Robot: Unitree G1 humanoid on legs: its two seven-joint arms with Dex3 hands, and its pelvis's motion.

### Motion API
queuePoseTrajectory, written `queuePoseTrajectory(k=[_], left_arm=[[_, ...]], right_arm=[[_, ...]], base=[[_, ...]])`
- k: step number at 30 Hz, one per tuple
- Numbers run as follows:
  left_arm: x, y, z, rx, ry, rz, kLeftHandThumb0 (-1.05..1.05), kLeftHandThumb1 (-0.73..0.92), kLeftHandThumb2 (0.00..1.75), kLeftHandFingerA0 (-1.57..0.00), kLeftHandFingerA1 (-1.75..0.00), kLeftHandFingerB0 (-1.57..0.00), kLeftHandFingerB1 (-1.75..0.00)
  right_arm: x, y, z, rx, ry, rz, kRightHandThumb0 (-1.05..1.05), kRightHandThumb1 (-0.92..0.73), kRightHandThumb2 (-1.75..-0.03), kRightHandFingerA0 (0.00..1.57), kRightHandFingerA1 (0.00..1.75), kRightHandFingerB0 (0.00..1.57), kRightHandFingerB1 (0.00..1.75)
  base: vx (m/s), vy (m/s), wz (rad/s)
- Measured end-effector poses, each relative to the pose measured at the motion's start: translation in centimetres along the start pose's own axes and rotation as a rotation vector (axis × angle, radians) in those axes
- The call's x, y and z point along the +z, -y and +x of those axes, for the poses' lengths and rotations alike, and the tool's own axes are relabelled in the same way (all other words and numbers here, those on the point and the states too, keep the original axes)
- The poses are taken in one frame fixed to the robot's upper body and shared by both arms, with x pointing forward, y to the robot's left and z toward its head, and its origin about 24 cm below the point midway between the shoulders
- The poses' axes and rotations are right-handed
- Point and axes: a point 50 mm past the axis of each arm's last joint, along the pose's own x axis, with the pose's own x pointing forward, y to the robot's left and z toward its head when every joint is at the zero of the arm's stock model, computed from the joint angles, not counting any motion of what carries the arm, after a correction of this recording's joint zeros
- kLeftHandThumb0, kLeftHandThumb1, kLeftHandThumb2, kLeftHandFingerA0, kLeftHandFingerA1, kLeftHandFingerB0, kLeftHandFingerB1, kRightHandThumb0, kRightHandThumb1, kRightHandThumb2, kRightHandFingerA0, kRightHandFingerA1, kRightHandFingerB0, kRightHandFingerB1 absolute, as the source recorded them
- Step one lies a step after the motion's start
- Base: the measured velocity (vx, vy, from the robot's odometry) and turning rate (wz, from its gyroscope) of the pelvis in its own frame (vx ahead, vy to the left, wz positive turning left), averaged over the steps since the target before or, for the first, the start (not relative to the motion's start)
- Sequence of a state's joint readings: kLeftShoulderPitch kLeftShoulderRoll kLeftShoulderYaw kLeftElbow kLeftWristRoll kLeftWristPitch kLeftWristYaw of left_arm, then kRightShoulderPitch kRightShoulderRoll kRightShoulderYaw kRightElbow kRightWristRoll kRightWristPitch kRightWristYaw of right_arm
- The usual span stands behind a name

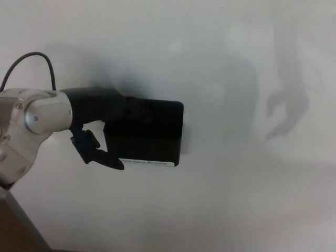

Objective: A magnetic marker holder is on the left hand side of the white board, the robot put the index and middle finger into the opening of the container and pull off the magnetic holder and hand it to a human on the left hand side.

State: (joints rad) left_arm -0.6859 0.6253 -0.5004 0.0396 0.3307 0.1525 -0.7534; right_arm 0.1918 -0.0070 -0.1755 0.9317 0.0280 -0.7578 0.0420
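Against the whiteboard [236,199], the left hand [97,126] is at the black marker holder [149,131], thumb beneath; its upper fingers seemingly reach inside the top.

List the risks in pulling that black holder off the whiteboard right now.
The left robot hand reaches into the magnetic holder only at its left edge, thumb under the bottom corner, so it may twist or slip free as the magnet releases. No person shows in the head view, so the handover may meet no waiting hand.
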Motion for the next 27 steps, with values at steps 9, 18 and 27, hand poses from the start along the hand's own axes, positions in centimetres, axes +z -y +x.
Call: queuePoseTrajectory(k=[9,18,27], left_arm=[[1.0,0.5,0.1,-0.041,-0.006,0.085,-0.78,0.44,0.80,-0.26,-0.42,-0.16,-0.37],[3.2,2.0,0.8,-0.105,0.027,0.165,-0.76,0.45,0.80,-0.28,-0.46,-0.17,-0.38],[4.9,2.8,1.6,-0.109,0.018,0.192,-0.75,0.47,0.81,-0.30,-0.47,-0.15,-0.38]], right_arm=[[0.3,-0.1,0.3,0.002,0.014,0.001,-0.41,-0.66,-0.60,0.76,0.51,0.69,0.46],[0.5,0.0,0.5,-0.008,0.025,0.008,-0.39,-0.65,-0.60,0.80,0.54,0.70,0.46],[0.9,0.0,0.9,-0.010,0.042,0.009,-0.43,-0.62,-0.61,0.72,0.49,0.67,0.45]], base=[[0.00,0.000,0.00],[0.00,0.000,0.00],[0.00,0.000,0.00]])
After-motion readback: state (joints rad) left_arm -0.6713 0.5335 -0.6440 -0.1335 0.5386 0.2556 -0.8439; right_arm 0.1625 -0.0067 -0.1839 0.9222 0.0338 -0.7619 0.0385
